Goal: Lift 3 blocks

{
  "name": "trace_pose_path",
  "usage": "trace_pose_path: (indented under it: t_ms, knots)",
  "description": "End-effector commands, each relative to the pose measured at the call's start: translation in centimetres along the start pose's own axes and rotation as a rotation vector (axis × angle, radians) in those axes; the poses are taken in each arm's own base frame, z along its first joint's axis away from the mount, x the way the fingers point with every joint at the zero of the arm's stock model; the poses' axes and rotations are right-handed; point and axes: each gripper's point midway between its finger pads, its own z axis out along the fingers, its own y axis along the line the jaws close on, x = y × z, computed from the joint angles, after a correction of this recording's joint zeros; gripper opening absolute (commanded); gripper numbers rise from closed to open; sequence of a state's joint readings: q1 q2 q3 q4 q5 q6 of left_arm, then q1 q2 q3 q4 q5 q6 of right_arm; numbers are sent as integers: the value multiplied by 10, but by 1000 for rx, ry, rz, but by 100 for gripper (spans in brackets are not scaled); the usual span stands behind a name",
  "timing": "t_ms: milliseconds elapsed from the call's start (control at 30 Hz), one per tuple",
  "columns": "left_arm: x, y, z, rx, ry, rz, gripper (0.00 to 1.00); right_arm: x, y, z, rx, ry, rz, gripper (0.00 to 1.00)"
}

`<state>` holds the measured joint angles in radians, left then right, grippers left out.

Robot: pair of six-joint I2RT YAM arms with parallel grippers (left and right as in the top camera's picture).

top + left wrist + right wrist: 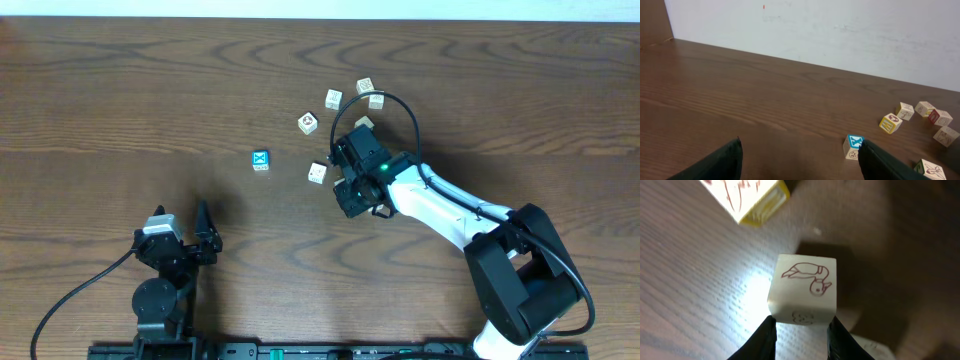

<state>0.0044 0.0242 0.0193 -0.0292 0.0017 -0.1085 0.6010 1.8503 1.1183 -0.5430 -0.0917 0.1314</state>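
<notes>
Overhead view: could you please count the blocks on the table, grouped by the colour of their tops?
Blue-topped blocks: 1
Pale-topped blocks: 8
Total: 9

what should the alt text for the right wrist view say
A whitish-cream block with a reddish-brown bird drawing on top sits on the wooden table, with the black fingers of the right pincer flanking its near side; whether they touch is unclear. A yellow-edged block lies at upper left.
</notes>
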Motion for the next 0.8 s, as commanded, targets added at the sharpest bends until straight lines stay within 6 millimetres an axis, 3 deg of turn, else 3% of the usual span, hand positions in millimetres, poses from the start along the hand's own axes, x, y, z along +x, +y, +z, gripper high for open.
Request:
trace_pose_path:
  t_ms: [0,300,533,767]
  knots:
    - [18,4,1,-18,57,-5,74,9,-3,2,38,32,71,19]
    - [18,4,1,-18,57,-5,74,20,-3,2,45,75,101,15]
    - [18,4,1,-18,57,-5,74,31,13,2,43,113,73,15]
    - [18,4,1,-18,57,-5,75,27,21,3,76,82,27,35]
